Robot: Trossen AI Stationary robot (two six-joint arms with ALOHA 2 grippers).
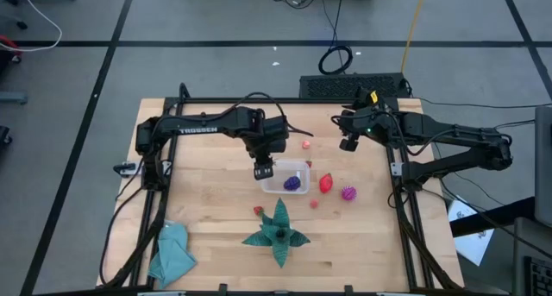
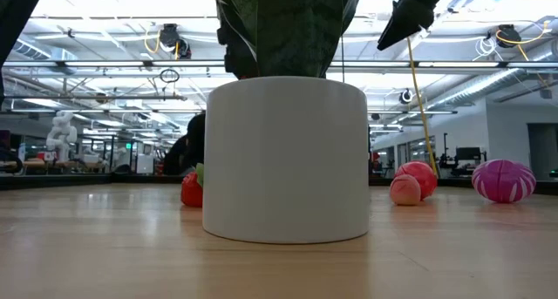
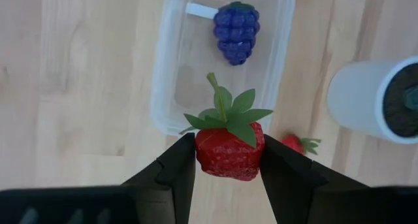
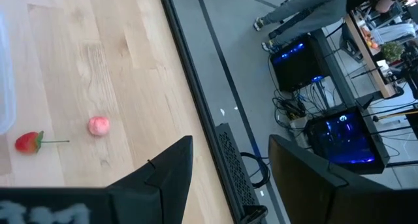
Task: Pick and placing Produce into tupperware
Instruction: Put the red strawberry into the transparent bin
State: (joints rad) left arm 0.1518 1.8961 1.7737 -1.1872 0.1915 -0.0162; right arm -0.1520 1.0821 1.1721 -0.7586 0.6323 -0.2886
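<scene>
My left gripper [image 1: 264, 168] [image 3: 227, 149] is shut on a red strawberry with a green leafy top, above the left end of the clear tupperware [image 1: 297, 168] [image 3: 166, 87]. A purple grape bunch [image 1: 293, 183] [image 3: 236, 31] lies inside the tupperware. On the table around it lie a red fruit [image 1: 326, 183], a magenta spiky ball [image 1: 348, 193] [image 2: 503, 180], two small pink fruits [image 1: 314, 204] [image 1: 306, 144] and a small strawberry [image 1: 258, 210] [image 3: 297, 144]. My right gripper [image 1: 349, 143] [image 4: 232, 165] is open, raised near the table's far right. My left gripper pinches the strawberry's red body [image 3: 230, 160] between its two fingers [image 3: 179, 165], one on each side. It comes from above, pointing down. The strawberry is lifted clear over the tupperware's left rim, with its leaves and stem [image 3: 225, 113] sticking out past the fingertips.
A dark-green star-shaped plant [image 1: 278, 231] in a white pot [image 2: 288, 159] [image 3: 375, 96] stands near the table's near edge, just in front of the tupperware. A teal cloth [image 1: 172, 253] lies at the near left corner. Bare wood lies left of the tupperware.
</scene>
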